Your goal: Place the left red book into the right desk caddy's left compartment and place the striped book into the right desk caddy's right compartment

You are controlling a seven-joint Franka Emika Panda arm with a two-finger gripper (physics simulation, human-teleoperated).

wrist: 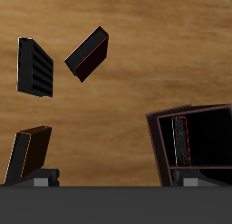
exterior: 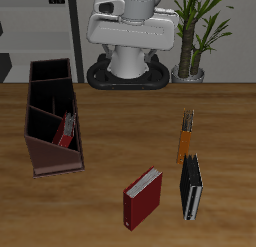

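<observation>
From the exterior view, the long dark maroon open-topped desk caddy (exterior: 52, 118) already has a slim dark-red hardcover book (exterior: 68, 130) standing in its big slanted end section. The black-and-white striped slim book (exterior: 191, 187) lies on the wooden tabletop (exterior: 120, 121), well apart toward the front edge, long axis running front to back.

In the wrist view, the striped book sits across from the caddy, and the gripper (wrist: 116, 179) only shows two finger bases, far apart, so I can tell it's spread.

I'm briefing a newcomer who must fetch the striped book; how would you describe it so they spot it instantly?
Start from the long dark maroon open-topped desk caddy at one end of the wooden table, then look across to the far end, where three books lie together. The slim black-and-white striped book lies near the front edge, below the thin orange book and beside the squarer red book; only it has lengthwise stripes.
</observation>
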